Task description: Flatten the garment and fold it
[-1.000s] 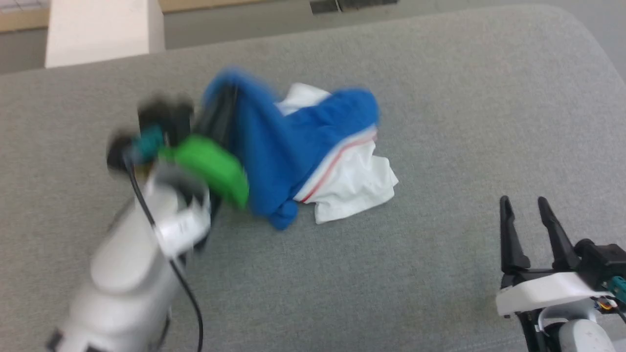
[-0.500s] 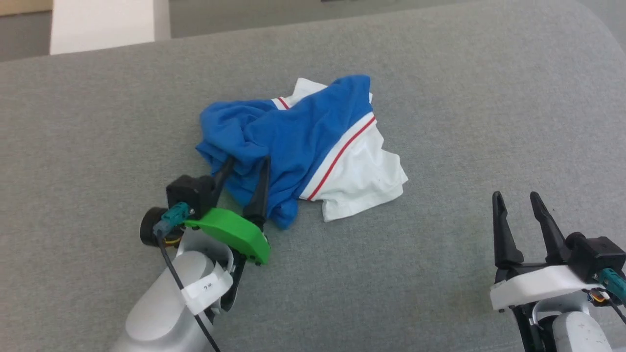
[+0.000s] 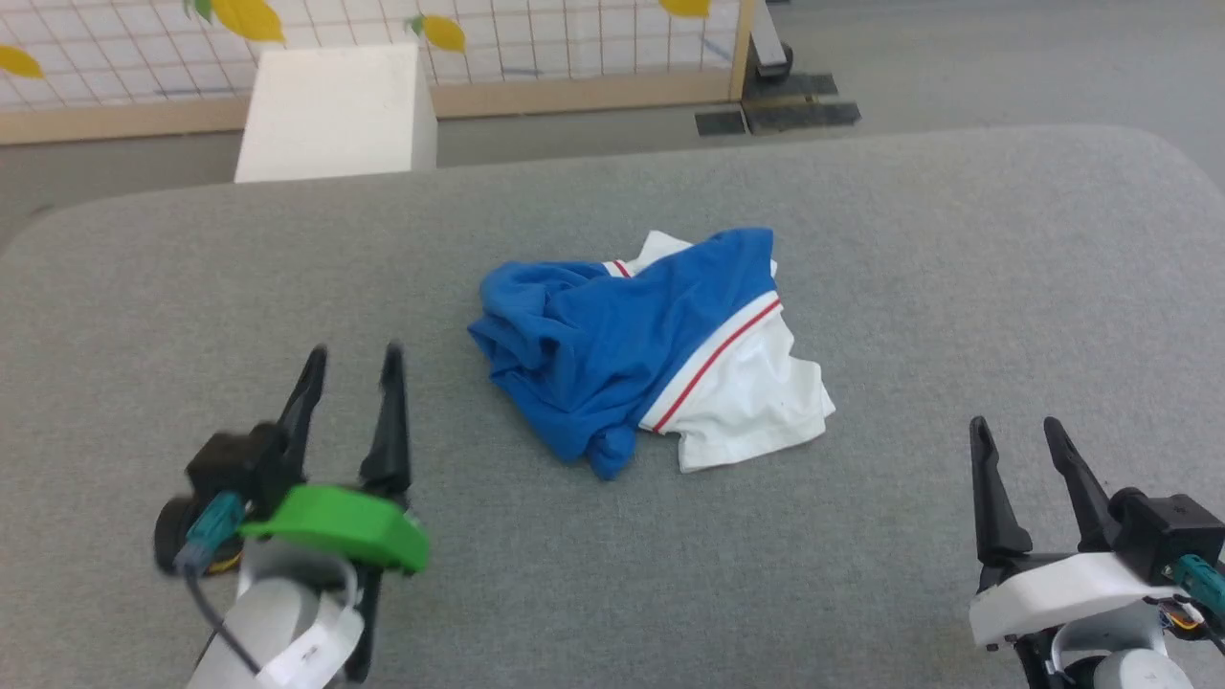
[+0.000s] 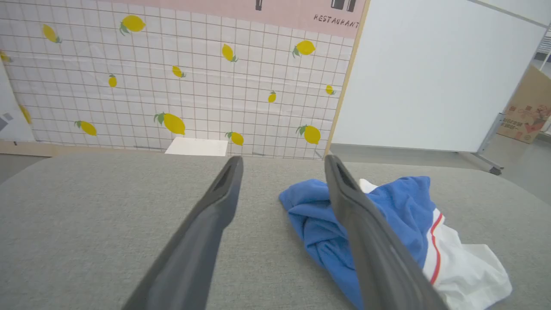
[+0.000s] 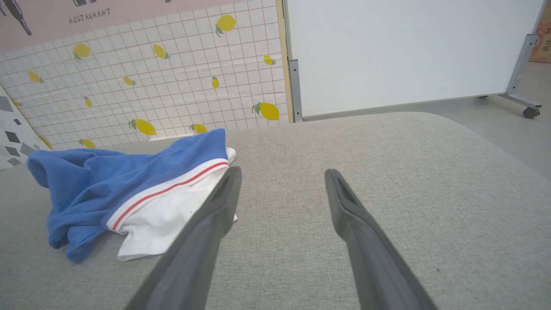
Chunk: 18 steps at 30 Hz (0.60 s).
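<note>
- The shirt [image 3: 622, 354] is seen crumpled in a heap near the middle of the grey counter [image 3: 957, 239]. Blue cloth is bunched toward the robot's left and a white sleeve [image 3: 756, 402] with red-striped trim lies toward its right.
- The left hand [image 3: 352, 352] is held wide open and empty, near the heap's left side but apart from it.
- The right hand [image 3: 1014, 421] is likewise spread open with nothing in it, well apart from the shirt at the near right.
- The flattening step is judged barely begun, and no fold has been made.
- For the next move, a free edge or corner would need to be pinched and drawn outward. The sleeve's hem seems the easiest hold.
</note>
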Motion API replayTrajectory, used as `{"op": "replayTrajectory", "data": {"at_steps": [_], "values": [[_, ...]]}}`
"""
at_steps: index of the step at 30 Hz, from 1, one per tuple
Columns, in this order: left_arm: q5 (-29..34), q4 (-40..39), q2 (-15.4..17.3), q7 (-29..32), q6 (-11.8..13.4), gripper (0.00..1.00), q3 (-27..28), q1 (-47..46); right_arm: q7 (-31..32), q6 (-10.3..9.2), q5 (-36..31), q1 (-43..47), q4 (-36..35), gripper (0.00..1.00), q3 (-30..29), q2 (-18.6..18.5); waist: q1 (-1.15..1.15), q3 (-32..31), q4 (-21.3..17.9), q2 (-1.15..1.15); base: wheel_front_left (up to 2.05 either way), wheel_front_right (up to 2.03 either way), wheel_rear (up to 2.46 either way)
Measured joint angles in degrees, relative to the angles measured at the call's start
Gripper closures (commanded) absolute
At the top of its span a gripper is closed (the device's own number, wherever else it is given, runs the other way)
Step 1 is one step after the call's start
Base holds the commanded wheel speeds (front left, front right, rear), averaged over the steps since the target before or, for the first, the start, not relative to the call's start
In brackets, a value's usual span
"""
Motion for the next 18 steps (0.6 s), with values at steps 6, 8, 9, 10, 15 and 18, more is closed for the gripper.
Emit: {"op": "replayTrajectory", "data": {"at_steps": [6, 8, 9, 10, 15, 18], "values": [[0.7, 1.4, 1.4, 0.0, -0.3, 0.00, 3.0, 6.0, 1.6, 0.00, -1.1, 2.1, -2.5, 0.00, 0.6, 0.0, 0.00, -2.7, 1.1, 0.00, 0.00, 0.00, 0.00], [0.8, 1.9, 1.4, 0.0, -0.6, 0.00, 3.7, 7.3, 2.2, 0.00, -1.7, 3.0, -3.4, 0.00, 0.8, 0.0, 0.00, -3.2, 1.4, 0.00, 0.00, 0.00, 0.00], [0.8, 2.0, 1.4, 0.0, -0.8, 0.00, 3.9, 7.8, 2.5, 0.00, -1.8, 3.3, -3.7, 0.00, 0.8, 0.0, 0.00, -3.4, 1.5, 0.00, 0.00, 0.00, 0.00], [0.9, 2.1, 1.3, 0.0, -1.0, 0.00, 4.4, 8.2, 2.7, 0.00, -2.2, 3.6, -4.3, 0.00, 0.8, 0.0, 0.00, -3.7, 1.6, 0.00, 0.00, 0.00, 0.00], [2.1, 2.1, 0.1, 0.0, -1.6, 0.00, 6.1, 9.4, 4.1, 0.00, -2.8, 5.1, -6.9, 0.00, 1.1, 0.0, 0.00, -4.5, 2.0, 0.00, 0.00, 0.00, 0.00], [2.7, 2.3, -0.8, 0.0, -2.4, 0.00, 6.8, 9.5, 5.2, 0.00, -3.0, 5.9, -8.4, 0.00, 1.2, 0.0, 0.00, -4.8, 2.3, 0.00, 0.00, 0.00, 0.00]]}}
